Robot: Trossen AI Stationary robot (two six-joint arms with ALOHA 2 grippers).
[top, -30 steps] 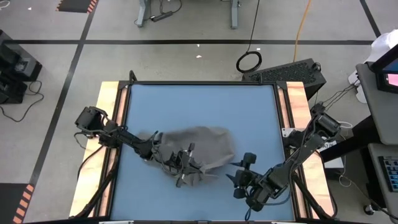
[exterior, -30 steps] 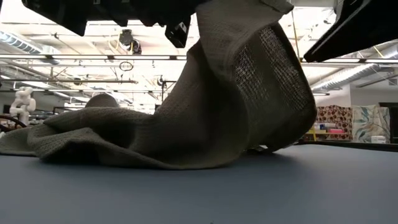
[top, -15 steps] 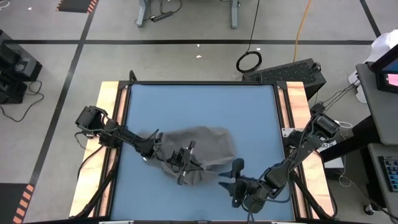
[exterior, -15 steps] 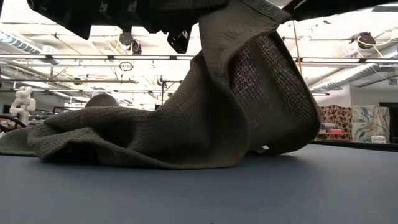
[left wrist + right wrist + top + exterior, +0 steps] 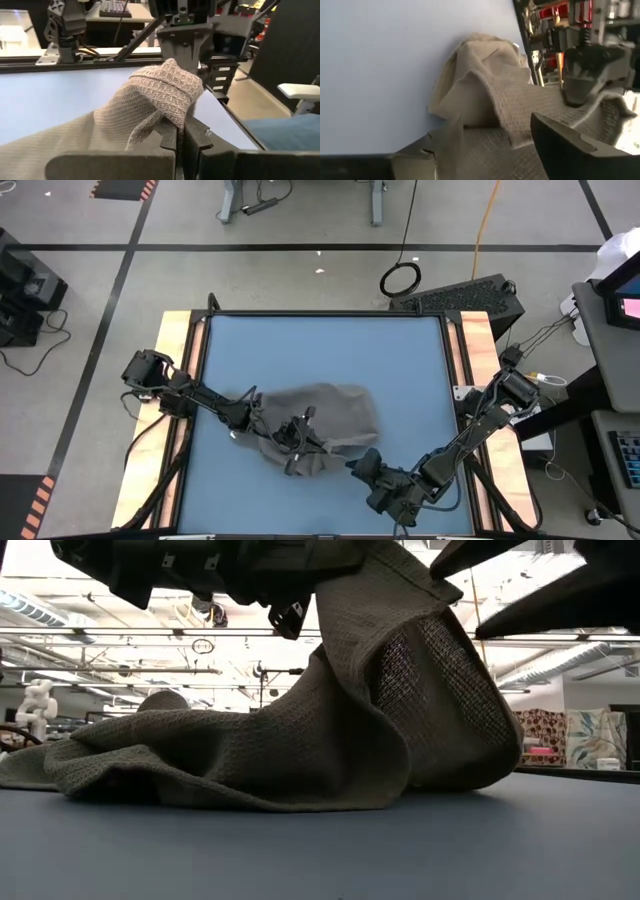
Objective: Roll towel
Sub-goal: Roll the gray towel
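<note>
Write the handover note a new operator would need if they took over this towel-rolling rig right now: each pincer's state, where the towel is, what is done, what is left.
Left pincer: shut on a bunched fold of the towel, holding that part lifted off the blue table.
Right pincer: open, at the towel's near edge, holding nothing; the cloth lies between its fingers in the right wrist view.
Towel: crumpled near the table's middle and front, one end raised, the rest lying in loose folds.
Done: one fold picked up.
Left: no roll formed; the towel needs spreading flat, then rolling.
</note>
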